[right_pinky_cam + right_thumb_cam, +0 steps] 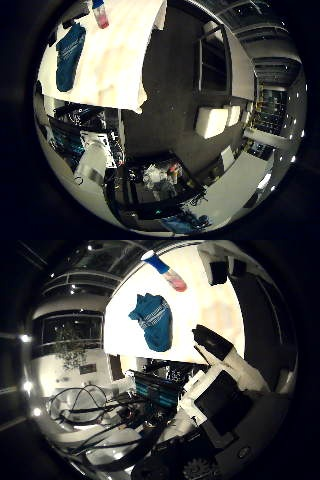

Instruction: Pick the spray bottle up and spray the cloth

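The spray bottle [165, 271], pinkish with a blue collar, stood upright on the white tabletop [215, 315], apart from the crumpled teal cloth [154, 322], roughly at the cloth's one o'clock. The hand [225, 375] hung well clear of both, holding nothing; whether its fingers were straight or curled could not be told.

The crumpled blue cloth [152, 322] looks soft and matt; the spray bottle [166, 271] is glossy, translucent pink plastic.
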`<action>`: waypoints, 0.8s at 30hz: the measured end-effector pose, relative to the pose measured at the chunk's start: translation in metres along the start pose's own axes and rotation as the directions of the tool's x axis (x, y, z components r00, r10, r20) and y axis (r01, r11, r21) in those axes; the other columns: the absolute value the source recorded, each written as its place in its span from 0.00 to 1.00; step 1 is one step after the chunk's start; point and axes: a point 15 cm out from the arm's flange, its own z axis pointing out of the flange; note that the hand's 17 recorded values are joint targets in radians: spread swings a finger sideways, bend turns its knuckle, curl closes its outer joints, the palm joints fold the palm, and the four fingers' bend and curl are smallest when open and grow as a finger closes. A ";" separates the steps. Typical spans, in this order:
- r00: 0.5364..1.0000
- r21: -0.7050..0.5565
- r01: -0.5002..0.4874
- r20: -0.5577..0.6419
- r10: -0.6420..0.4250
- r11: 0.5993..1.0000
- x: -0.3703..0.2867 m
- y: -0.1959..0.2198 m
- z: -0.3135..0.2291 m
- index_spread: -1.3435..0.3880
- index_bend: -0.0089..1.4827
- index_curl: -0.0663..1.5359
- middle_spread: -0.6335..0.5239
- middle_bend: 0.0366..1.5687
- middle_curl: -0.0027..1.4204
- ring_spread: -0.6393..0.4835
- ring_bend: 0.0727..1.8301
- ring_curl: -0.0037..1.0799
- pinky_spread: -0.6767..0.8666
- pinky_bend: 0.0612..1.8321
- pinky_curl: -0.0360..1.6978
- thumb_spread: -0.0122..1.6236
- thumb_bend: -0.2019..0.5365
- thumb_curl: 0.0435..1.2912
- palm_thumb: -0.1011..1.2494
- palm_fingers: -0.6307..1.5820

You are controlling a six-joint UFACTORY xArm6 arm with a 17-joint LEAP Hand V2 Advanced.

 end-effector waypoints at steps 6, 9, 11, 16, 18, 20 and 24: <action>0.999 0.014 0.017 0.046 -0.017 1.000 -0.045 -0.011 0.005 0.56 0.26 0.37 0.46 0.36 0.32 0.52 0.39 0.32 0.62 0.23 0.23 0.70 0.25 0.29 0.72 0.49; 0.997 0.028 0.009 0.072 -0.011 1.000 -0.059 -0.020 0.003 0.56 0.25 0.37 0.46 0.35 0.32 0.52 0.39 0.32 0.62 0.22 0.22 0.70 0.25 0.29 0.72 0.49; 0.997 0.051 0.009 0.079 -0.013 0.999 -0.067 -0.029 0.001 0.56 0.25 0.37 0.46 0.35 0.32 0.52 0.38 0.32 0.62 0.23 0.22 0.70 0.25 0.29 0.72 0.49; 0.996 0.078 0.011 0.093 -0.018 0.997 -0.089 -0.048 -0.001 0.56 0.24 0.37 0.46 0.35 0.32 0.52 0.37 0.31 0.62 0.23 0.21 0.70 0.25 0.29 0.73 0.50; 0.993 0.085 0.002 0.115 -0.011 0.996 -0.100 -0.056 -0.004 0.56 0.22 0.36 0.46 0.35 0.32 0.52 0.37 0.31 0.62 0.24 0.20 0.70 0.25 0.29 0.73 0.50; 0.988 0.091 -0.014 0.155 0.000 0.996 -0.111 -0.063 -0.008 0.58 0.15 0.35 0.48 0.34 0.32 0.53 0.39 0.32 0.62 0.26 0.20 0.70 0.24 0.29 0.72 0.47; 0.958 0.110 -0.065 0.285 0.031 0.992 -0.138 -0.079 -0.012 0.61 0.10 0.30 0.54 0.29 0.30 0.59 0.40 0.32 0.65 0.33 0.22 0.71 0.23 0.28 0.65 0.41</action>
